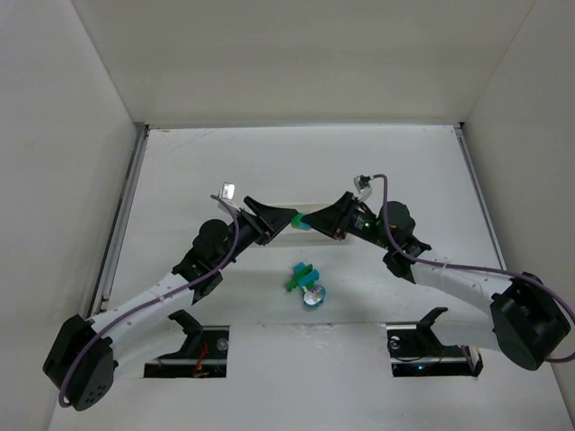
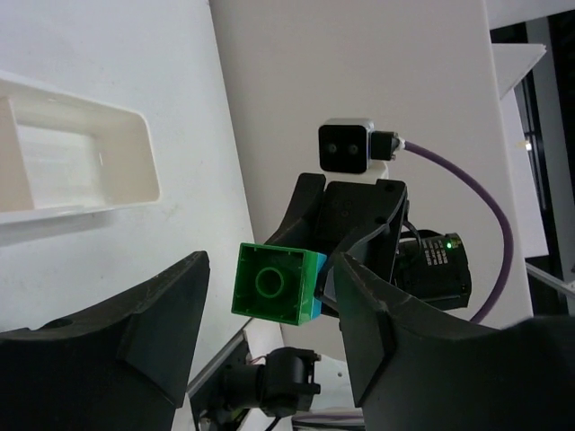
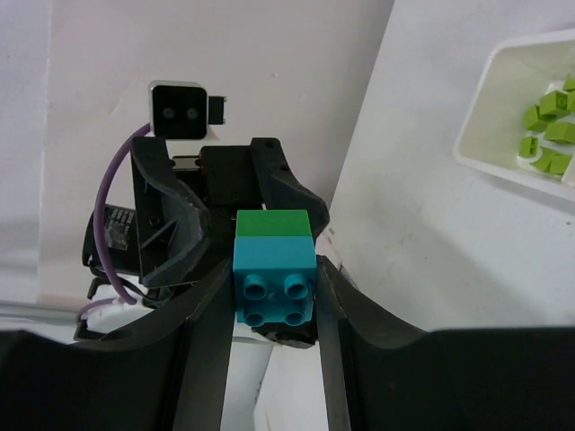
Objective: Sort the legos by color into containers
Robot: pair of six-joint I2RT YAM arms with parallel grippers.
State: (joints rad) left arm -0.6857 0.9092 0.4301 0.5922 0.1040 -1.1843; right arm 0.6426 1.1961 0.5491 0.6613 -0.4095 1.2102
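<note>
The green brick is pressed onto a cyan brick. The pair hangs in mid-air over the middle of the bench, betw. the two arms, w/ nothing under it. The right tool is narrow, clamped on the cyan half's sides, studs facing its own camera. The left tool is wide and straddles the green half. A clear gap shows betw. the brick and one finger, and the other finger sits just beside the cyan edge. So there is no grip on green yet.

Step in hand, as judged: split the pair so each colour can go to its own compartment. To do it well, the left tool should centre on green only, since it looks offset to one side. It should close on the flat faces w/o catching the cyan edge, else the seam gets pinned. Then it should peel by tilting one half, not a straight pull, as a straight tug may slip a brick out and drop it. The right tool should hold firm.

Further out, a cluster of green, cyan and yellow-green pieces lies on the bench between the arms, unsorted. The tray sits near. One compartment holds yellow-green cubes; the one in the left wrist view shows nothing inside.
</note>
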